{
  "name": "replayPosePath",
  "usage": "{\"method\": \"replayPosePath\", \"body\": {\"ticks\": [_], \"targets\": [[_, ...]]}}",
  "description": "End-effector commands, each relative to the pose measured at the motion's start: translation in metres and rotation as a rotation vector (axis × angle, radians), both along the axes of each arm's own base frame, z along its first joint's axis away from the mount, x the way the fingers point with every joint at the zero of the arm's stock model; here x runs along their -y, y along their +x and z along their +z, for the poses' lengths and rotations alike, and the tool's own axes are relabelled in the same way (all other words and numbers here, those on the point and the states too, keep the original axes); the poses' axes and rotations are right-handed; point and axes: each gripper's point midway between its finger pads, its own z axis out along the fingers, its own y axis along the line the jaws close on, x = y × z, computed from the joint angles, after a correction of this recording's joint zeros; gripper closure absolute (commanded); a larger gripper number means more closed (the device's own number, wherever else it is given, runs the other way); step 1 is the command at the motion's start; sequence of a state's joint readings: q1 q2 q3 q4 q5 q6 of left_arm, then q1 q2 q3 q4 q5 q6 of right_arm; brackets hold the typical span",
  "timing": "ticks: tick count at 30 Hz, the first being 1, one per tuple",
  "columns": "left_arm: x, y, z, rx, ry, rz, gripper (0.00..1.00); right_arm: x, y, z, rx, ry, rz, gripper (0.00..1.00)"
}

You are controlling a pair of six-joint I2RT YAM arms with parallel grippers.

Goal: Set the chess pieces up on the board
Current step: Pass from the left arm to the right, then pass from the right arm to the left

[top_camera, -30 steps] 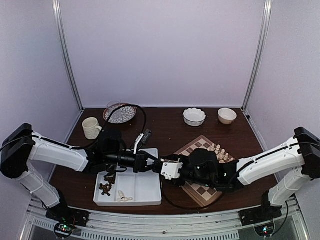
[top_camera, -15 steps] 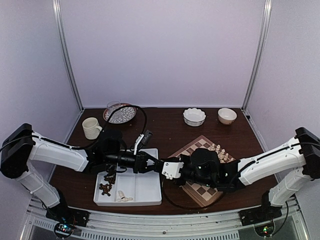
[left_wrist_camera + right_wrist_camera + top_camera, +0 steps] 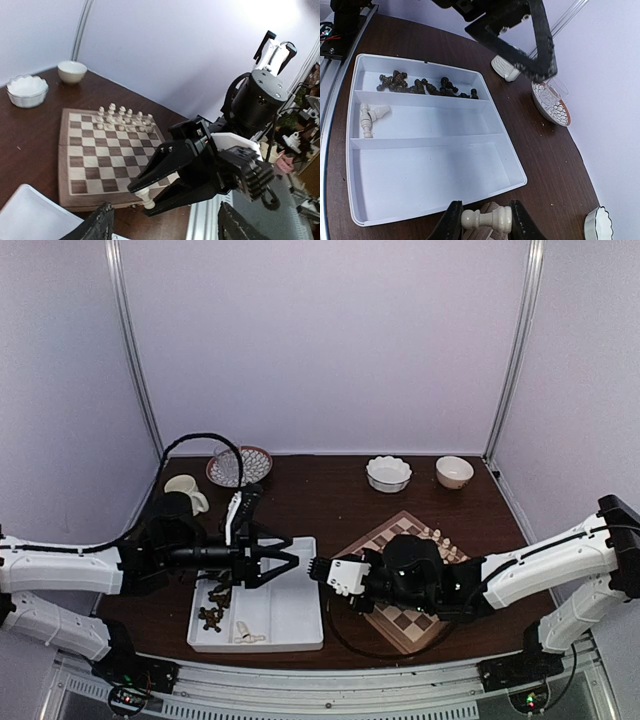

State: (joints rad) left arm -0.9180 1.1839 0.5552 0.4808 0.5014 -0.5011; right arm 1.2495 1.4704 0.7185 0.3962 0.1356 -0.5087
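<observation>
The board lies right of centre, with a row of cream chess pieces along its far edge. My right gripper hovers between the board and the white tray, shut on a cream chess piece that lies sideways between its fingers. The left wrist view shows that piece in the right gripper's black fingers, in front of the board. My left gripper is open and holds nothing, a short way left of the right gripper, over the tray.
The tray holds several dark pieces in its far compartment and two cream ones in the middle one. A mug, a patterned plate and two white bowls stand at the back.
My left gripper has opened, let go of the cream piece and drawn back to the left. My right gripper has shut on that piece and stays by the board.
</observation>
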Motion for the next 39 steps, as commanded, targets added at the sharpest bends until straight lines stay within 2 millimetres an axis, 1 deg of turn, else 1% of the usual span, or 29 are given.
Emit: {"method": "replayPosePath", "body": {"ticks": [1, 3, 5, 10, 12, 14, 15, 17, 20, 25, 30, 35, 39], "targets": [[-0.029, 0.007, 0.02, 0.263, 0.031, 0.123, 0.27, -0.006, -0.006, 0.032, -0.109, 0.111, 0.027, 0.88], [-0.04, 0.007, 0.028, 0.351, 0.042, 0.168, 0.27, -0.008, -0.01, 0.036, -0.188, 0.129, 0.047, 0.88], [-0.047, 0.003, 0.032, 0.45, 0.03, 0.19, 0.27, -0.012, -0.016, 0.042, -0.26, 0.158, 0.074, 0.88], [-0.052, -0.001, 0.031, 0.683, 0.036, 0.239, 0.27, -0.012, -0.023, 0.061, -0.43, 0.237, 0.106, 0.88], [-0.051, -0.013, 0.029, 0.806, 0.009, 0.201, 0.27, -0.012, -0.026, 0.067, -0.511, 0.274, 0.134, 0.88], [-0.047, -0.033, 0.021, 0.933, -0.017, 0.113, 0.25, -0.011, -0.025, 0.073, -0.598, 0.315, 0.154, 0.88], [-0.045, -0.04, 0.017, 0.991, -0.018, 0.093, 0.24, -0.012, -0.027, 0.075, -0.644, 0.33, 0.171, 0.87], [-0.042, -0.045, 0.009, 1.065, 0.008, 0.09, 0.24, -0.016, -0.03, 0.079, -0.727, 0.345, 0.197, 0.87], [-0.037, -0.046, 0.002, 1.114, 0.05, 0.079, 0.25, -0.025, -0.037, 0.079, -0.826, 0.343, 0.234, 0.86], [-0.031, -0.055, -0.002, 1.2, 0.063, 0.049, 0.26, -0.041, -0.047, 0.077, -0.97, 0.353, 0.291, 0.85], [-0.033, -0.05, -0.001, 1.227, 0.077, 0.094, 0.27, -0.055, -0.056, 0.069, -1.097, 0.339, 0.338, 0.85], [-0.029, -0.054, 0.0, 1.219, 0.063, 0.07, 0.34, -0.064, -0.056, 0.062, -1.155, 0.346, 0.351, 0.85], [-0.025, -0.053, -0.004, 1.207, 0.079, 0.048, 0.43, -0.069, -0.059, 0.064, -1.184, 0.369, 0.382, 0.86]]}}
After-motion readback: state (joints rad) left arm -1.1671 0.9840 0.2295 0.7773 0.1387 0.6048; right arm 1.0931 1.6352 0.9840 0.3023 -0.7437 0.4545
